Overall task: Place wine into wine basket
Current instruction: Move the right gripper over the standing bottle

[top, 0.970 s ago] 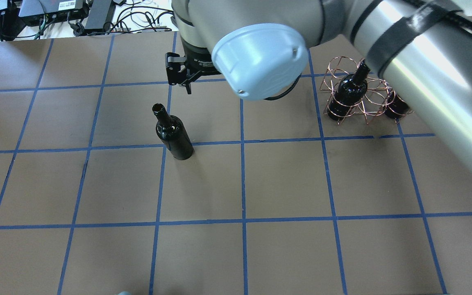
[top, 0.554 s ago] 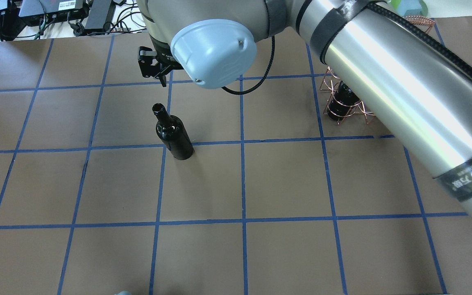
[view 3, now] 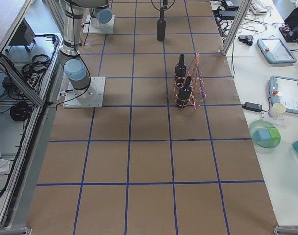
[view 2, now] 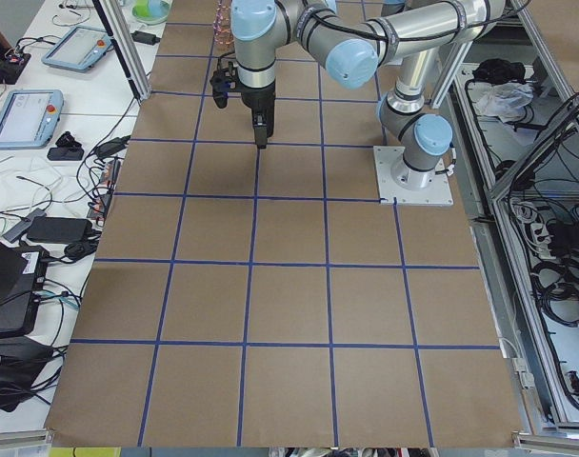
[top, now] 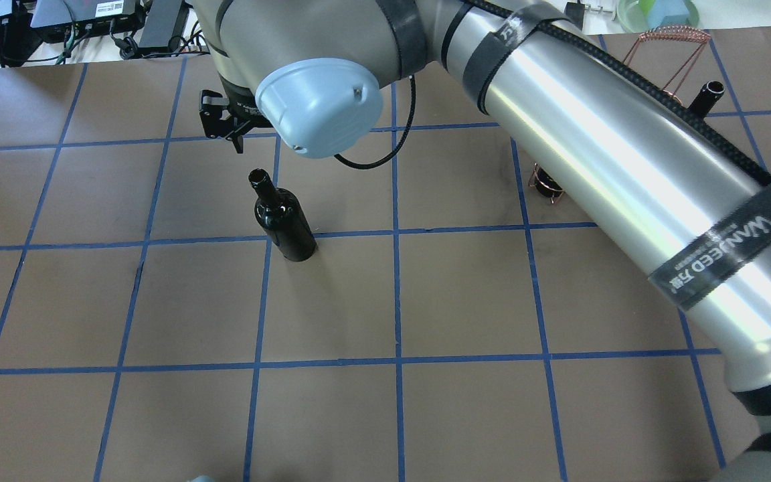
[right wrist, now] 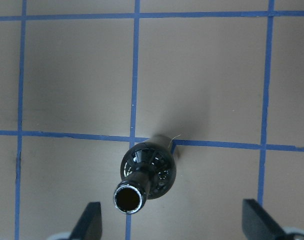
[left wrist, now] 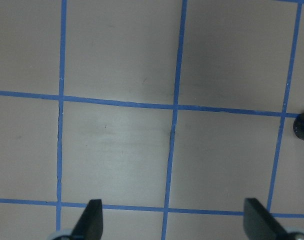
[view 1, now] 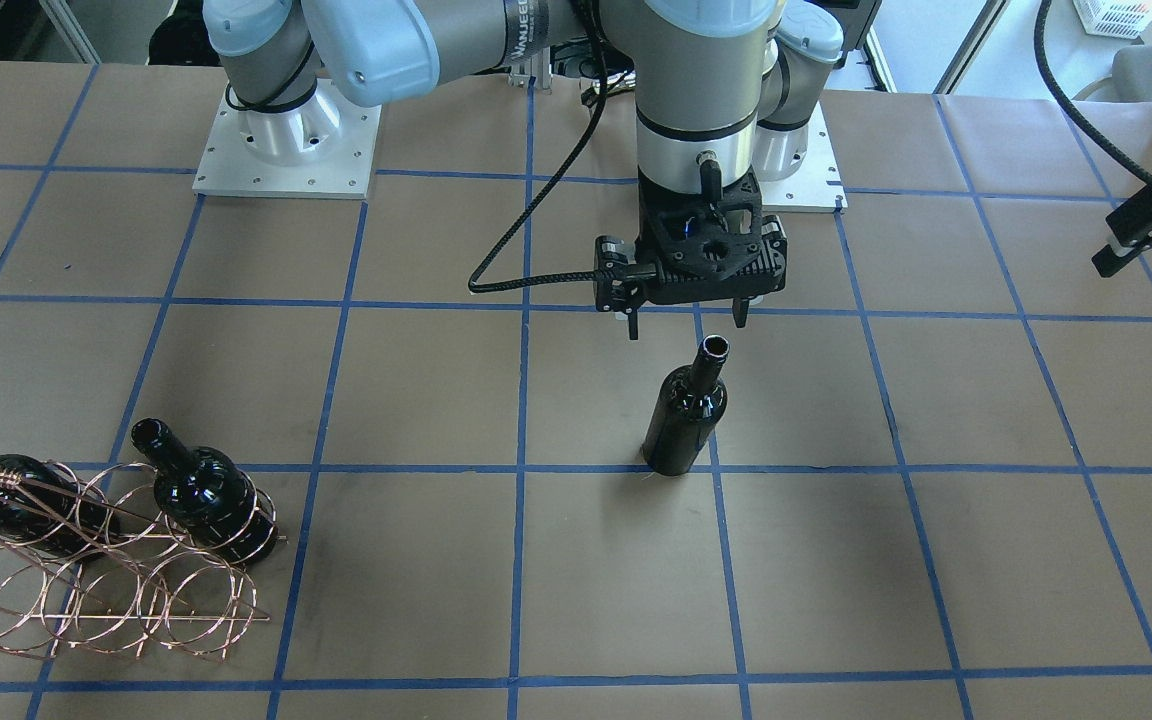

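A near-black wine bottle (view 1: 686,415) stands upright on the brown table, also in the overhead view (top: 283,221) and from above in the right wrist view (right wrist: 146,175). My right gripper (view 1: 686,323) hangs open just above and behind its mouth, fingers either side and apart from it; it also shows in the overhead view (top: 225,134) and the right wrist view (right wrist: 174,220). The copper wire wine basket (view 1: 96,590) sits far off with two bottles (view 1: 201,495) in it. My left gripper (view 1: 1151,225) is open and empty at the table's side, as the left wrist view (left wrist: 174,222) confirms.
In the overhead view my right arm (top: 593,147) crosses the table and hides most of the basket; its coiled handle (top: 666,37) and one bottle neck (top: 707,94) stick out. Cables and devices (top: 91,20) lie beyond the far edge. Robot bases (view 1: 286,140) stand at the back.
My right arm has moved a little closer to the lone bottle and slightly down. Its gripper stayed open and now sits above the bottle's mouth. The bottle has not moved.
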